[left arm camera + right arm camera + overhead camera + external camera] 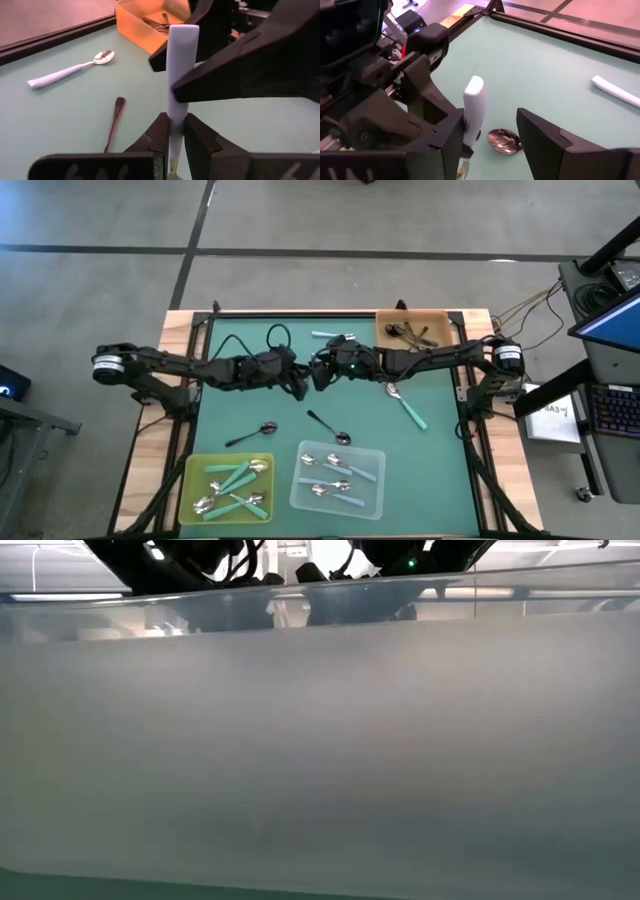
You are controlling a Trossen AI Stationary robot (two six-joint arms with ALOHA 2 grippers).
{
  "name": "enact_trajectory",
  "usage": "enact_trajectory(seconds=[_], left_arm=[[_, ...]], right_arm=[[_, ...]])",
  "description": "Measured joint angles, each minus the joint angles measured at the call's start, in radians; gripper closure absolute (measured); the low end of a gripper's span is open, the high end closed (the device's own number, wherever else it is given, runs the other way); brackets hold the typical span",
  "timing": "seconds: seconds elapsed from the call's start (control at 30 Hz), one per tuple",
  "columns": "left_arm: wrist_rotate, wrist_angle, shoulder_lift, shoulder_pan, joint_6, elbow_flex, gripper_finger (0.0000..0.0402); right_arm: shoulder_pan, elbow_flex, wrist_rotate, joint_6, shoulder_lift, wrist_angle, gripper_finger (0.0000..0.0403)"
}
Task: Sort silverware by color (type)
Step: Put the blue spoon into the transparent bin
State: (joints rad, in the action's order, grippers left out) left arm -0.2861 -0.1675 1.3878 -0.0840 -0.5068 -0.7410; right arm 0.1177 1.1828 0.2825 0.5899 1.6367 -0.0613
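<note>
1. Meeting over the middle of the green mat, our two grippers are at a handover: our left gripper is clamped on the lower end of a light blue spoon, holding it upright, while our right gripper has its fingers spread wide on either side of that handle, not yet closed on it.
2. Sorting looks well underway to us. The yellow tray holds several teal-handled spoons, the clear tray several light blue ones, and the orange tray a few black ones.
3. Left loose on the mat we count two black spoons near the middle, a teal spoon toward the right side, and a light blue piece near the far edge.
4. We judge roughly five pieces remain, counting the one in hand, which belongs in the clear tray.
</note>
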Motion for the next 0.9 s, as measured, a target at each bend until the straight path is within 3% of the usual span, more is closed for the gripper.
enact_trajectory(seconds=[0.17,0.43,0.57,0.73,0.9], left_arm=[[-0.004,-0.017,0.008,0.012,0.000,0.000,0.0381],[-0.008,-0.039,0.016,0.011,0.023,0.001,0.0381],[-0.006,-0.043,0.016,0.011,0.027,0.001,0.0379],[0.014,-0.041,0.014,0.012,0.056,0.001,0.0316],[0.098,-0.002,0.010,0.016,0.119,-0.038,0.0262]], right_arm=[[0.007,0.000,-0.006,-0.008,0.000,-0.007,0.0261],[0.013,0.001,-0.010,-0.059,0.000,-0.014,0.0353],[0.014,0.002,-0.018,-0.079,-0.001,-0.018,0.0370],[0.023,0.007,-0.041,-0.141,-0.001,-0.007,0.0371],[0.045,0.053,-0.035,-0.202,-0.009,0.095,0.0371]])
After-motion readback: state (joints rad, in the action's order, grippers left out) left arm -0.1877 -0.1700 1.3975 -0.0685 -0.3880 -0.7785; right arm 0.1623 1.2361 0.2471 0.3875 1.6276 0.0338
